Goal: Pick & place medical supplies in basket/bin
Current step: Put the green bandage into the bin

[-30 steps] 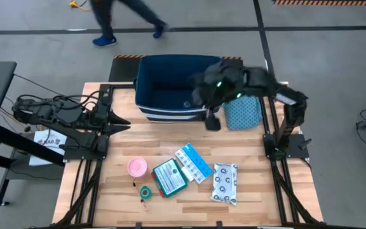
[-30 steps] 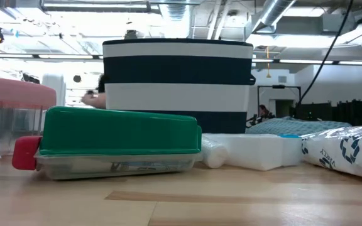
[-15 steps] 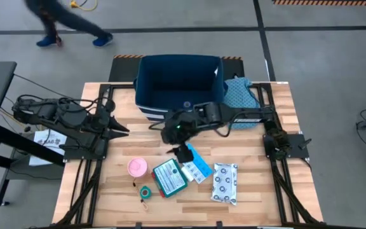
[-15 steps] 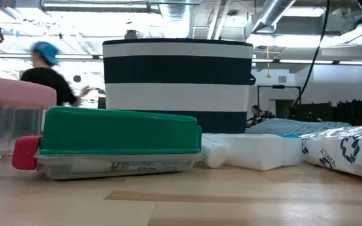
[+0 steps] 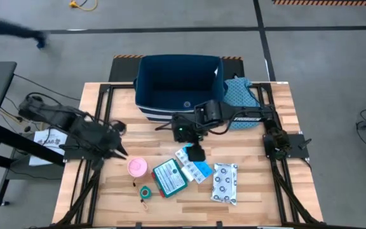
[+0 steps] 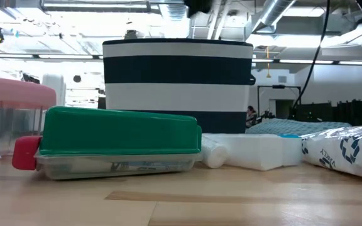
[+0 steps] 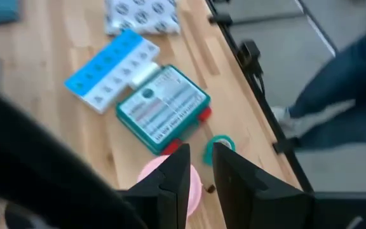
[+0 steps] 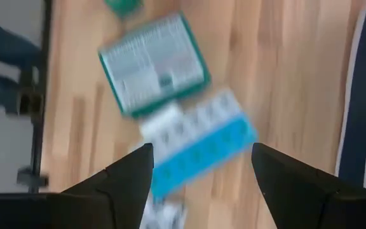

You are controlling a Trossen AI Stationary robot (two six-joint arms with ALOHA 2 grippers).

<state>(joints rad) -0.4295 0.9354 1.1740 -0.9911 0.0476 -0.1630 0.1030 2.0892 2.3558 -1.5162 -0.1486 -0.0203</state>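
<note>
Bin [image 5: 178, 83]: big soft navy fabric box, white-striped, seemingly empty. In front of it now, swung over from its right side: right gripper [image 5: 197, 152], jaws wide, empty, above ridged blue-white packet [image 5: 194, 163]. Likely next pick. Left gripper [image 5: 115, 150], newly advanced, nearly shut, empty, beside round pink-lidded tub [image 5: 137, 167]. Flat teal box [image 5: 169, 177], ring-patterned pouch [image 5: 225, 183], tiny green tape [image 5: 145, 191] untouched.

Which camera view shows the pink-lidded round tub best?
The high view shows the pink-lidded round tub best: whole, from above, left of the teal flat box. The left wrist view hides it partly behind that gripper's fingers; the low view shows only its side; the right wrist view misses it.
</note>
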